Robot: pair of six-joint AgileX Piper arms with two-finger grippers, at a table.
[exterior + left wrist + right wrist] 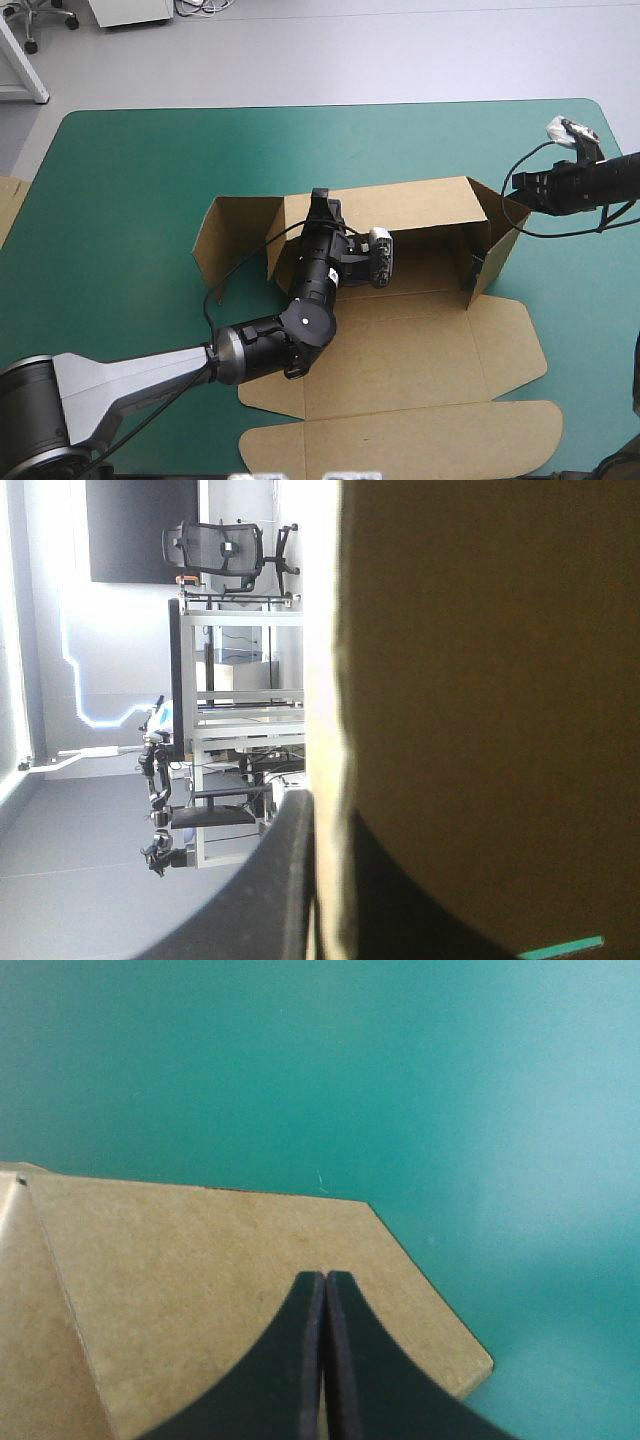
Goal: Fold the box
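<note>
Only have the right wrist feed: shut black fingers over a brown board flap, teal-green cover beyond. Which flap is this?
Observer: It is the right end flap of the brown board box. The high view puts the right gripper near that flap's top.
Operator: Far wall up?
Observer: Yes. The long far wall stands raised, and the wide flat panels lie on the table toward its near edge.
Operator: Left arm?
Observer: The left gripper is at the far wall's top edge. Its wrist view shows the board edge-on between its black fingers, so it is shut on the box.
</note>
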